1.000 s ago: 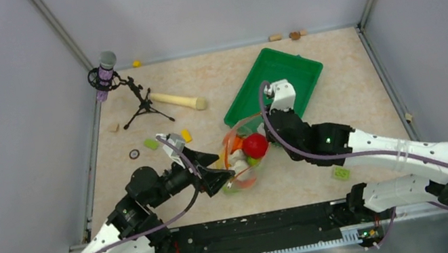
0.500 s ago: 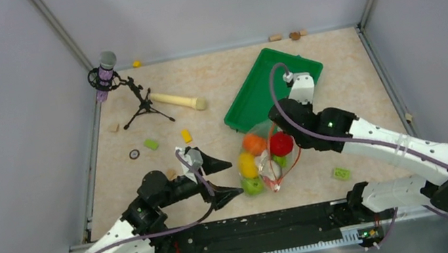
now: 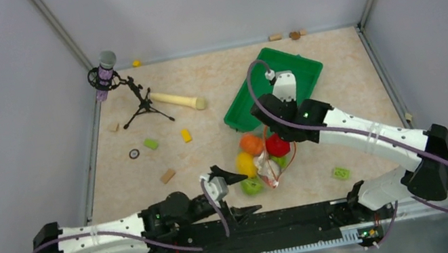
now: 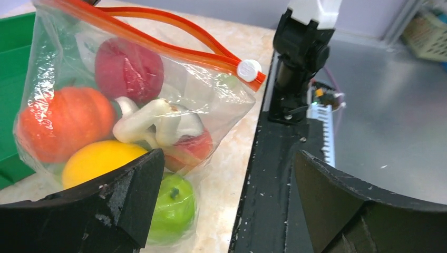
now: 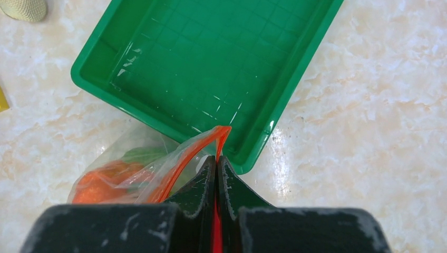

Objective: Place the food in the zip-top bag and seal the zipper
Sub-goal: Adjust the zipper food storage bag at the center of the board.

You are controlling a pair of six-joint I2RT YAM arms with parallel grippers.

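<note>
The clear zip-top bag [image 3: 263, 163] holds the food: an orange pumpkin [image 3: 251, 143], a red apple [image 3: 277, 145], a yellow lemon [image 3: 245, 163] and a green apple [image 3: 252, 185]. White garlic [image 4: 153, 124] shows among them in the left wrist view. My right gripper [image 5: 217, 163] is shut on the orange-red zipper [image 5: 184, 158] at the bag's end, next to the tray's corner. The zipper's white slider [image 4: 249, 69] sits at the near end, and the two strips stand apart. My left gripper [image 4: 226, 195] is open and empty, just in front of the bag near the table's front edge.
A green tray [image 3: 298, 69] lies behind the bag. A microphone on a tripod [image 3: 105, 70] and a beige microphone are at the back left. Small blocks [image 3: 151, 143] lie scattered on the left, one more [image 3: 341, 173] at the right. The black rail [image 3: 291, 218] runs along the front.
My left gripper left the bag's mouth and drew back to the front edge, open. The bag of food swung right and settled under my right gripper, which still pinches the rim.
</note>
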